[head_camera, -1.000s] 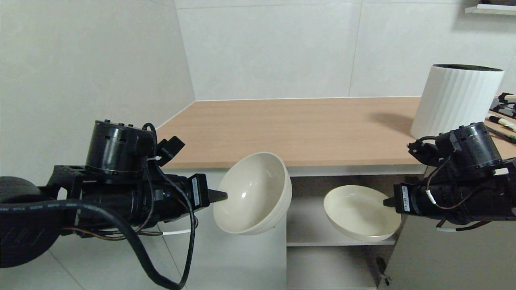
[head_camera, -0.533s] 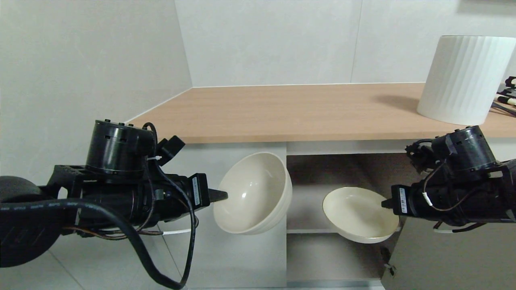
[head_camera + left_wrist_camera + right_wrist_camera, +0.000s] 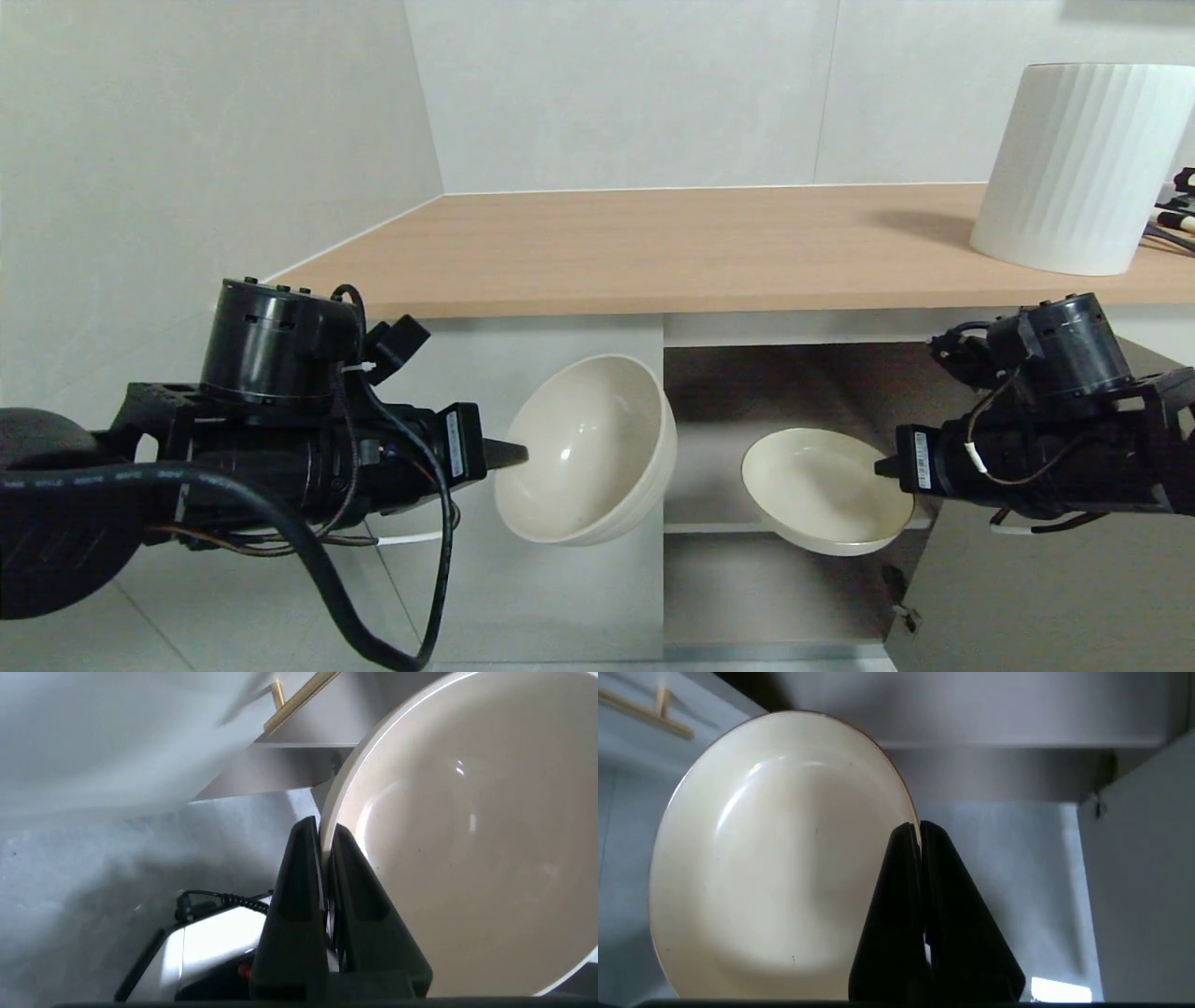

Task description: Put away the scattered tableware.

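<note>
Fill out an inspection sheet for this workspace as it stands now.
Surface: wooden countertop, running into the wall corner.
Job's things: bowl held tilted by its rim, in front of the cupboard's closed left side; plate held by its rim in front of the open compartment.
Clutter: white ribbed container on the countertop's right end; a few utensils beside it.
Pincers: left pincer shut on the bowl's rim; right pincer shut on the plate's rim.
Cables: black cable loops under the left arm, apart from the bowl.
Surroundings: tiled walls; cupboard under the countertop, with a shelf inside.
</note>
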